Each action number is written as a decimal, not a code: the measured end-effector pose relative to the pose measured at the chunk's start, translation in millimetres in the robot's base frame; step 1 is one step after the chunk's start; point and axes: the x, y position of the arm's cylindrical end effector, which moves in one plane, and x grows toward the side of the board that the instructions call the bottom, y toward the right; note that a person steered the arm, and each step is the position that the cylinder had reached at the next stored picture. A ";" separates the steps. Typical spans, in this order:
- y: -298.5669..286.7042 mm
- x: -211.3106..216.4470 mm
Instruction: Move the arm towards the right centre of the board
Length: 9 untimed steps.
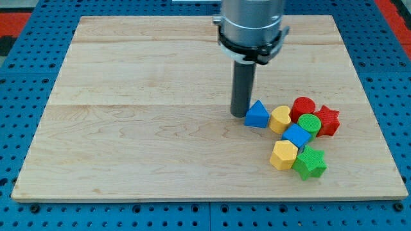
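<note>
My tip [241, 115] rests on the wooden board [141, 115] a little right of the middle, touching or almost touching the left side of the blue triangle block [257, 115]. Right of that lies a tight cluster: a yellow rounded block [280, 119], a red cylinder [302, 106], a green cylinder [309, 123], a red star [327, 120], a blue cube [297, 136], a yellow hexagon [284, 154] and a green star [310, 162]. The cluster sits at the right centre to lower right of the board.
The arm's grey body [250, 25] rises from the rod out of the view's top. The board lies on a blue perforated table [19, 96], with red mats at the top corners [19, 16].
</note>
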 end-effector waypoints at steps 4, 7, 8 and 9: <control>20.1 -21.6; 134.7 -98.2; 177.4 -86.8; 184.3 -43.3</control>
